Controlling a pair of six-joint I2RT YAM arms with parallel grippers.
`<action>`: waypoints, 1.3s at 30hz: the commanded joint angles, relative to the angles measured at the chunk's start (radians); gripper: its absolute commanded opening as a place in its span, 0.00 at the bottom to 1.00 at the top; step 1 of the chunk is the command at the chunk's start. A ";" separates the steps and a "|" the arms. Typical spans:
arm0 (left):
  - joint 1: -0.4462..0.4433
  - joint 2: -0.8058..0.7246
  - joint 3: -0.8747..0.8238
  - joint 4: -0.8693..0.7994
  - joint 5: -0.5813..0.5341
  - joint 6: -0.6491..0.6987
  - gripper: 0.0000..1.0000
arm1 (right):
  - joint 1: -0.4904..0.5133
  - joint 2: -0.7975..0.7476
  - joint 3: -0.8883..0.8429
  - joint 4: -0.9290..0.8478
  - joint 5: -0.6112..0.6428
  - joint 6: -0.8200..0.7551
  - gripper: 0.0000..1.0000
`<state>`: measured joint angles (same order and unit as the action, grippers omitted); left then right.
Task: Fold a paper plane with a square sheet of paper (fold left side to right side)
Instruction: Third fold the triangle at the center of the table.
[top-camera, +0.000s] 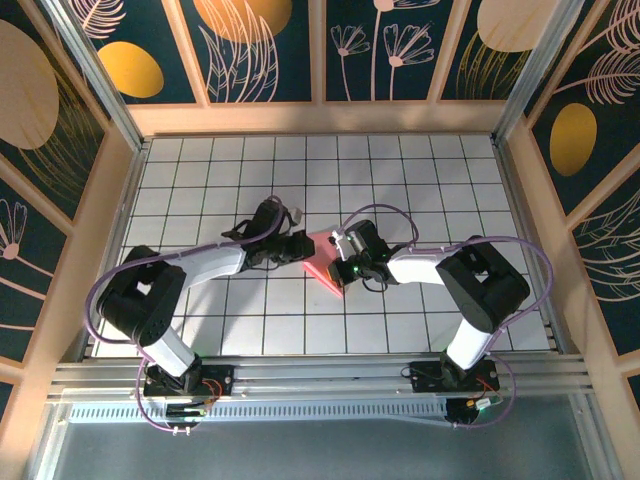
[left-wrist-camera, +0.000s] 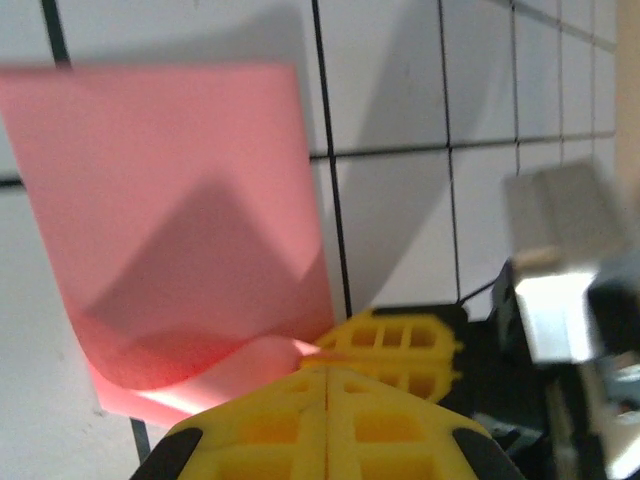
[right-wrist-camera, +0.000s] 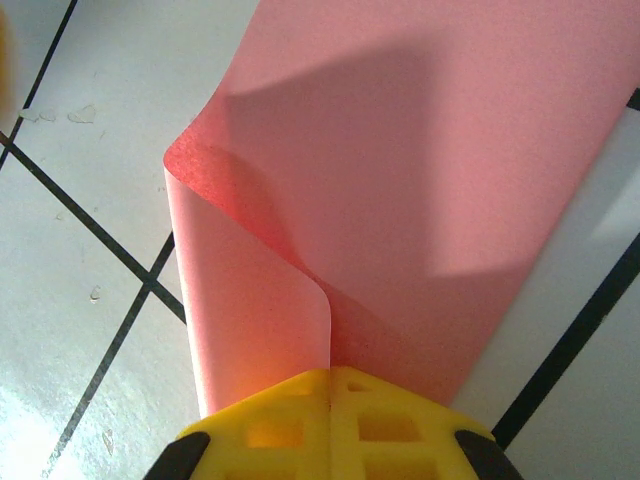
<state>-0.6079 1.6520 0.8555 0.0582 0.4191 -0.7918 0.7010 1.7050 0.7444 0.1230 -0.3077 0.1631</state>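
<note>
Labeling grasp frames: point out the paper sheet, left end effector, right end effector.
square sheet of paper (left-wrist-camera: 170, 190), left wrist view, flat middle of the sheet.
left end effector (left-wrist-camera: 328, 390), left wrist view, seam between shut yellow fingertips.
right end effector (right-wrist-camera: 332, 388), right wrist view, seam between shut yellow fingertips.

Bright, even light from above; wrist views soft.
Arm shadows lie on the tiles (top-camera: 400, 180) beside the paper (top-camera: 322, 262); a dark peaked shadow crosses it in both wrist views (yellow fingers (left-wrist-camera: 260, 430) blurred), with tile glare left of it.
</note>
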 joint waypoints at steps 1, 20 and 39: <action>-0.018 0.028 -0.015 0.068 0.035 -0.049 0.06 | -0.006 0.026 -0.022 -0.031 0.004 -0.005 0.00; -0.056 0.135 -0.008 0.046 0.037 -0.052 0.05 | -0.005 0.033 -0.016 -0.042 0.010 -0.007 0.00; -0.055 0.130 -0.042 0.010 -0.008 -0.039 0.04 | -0.005 0.040 -0.009 -0.047 0.012 -0.011 0.00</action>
<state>-0.6613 1.7844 0.8291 0.0956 0.4294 -0.8421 0.7010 1.7065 0.7437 0.1238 -0.3080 0.1631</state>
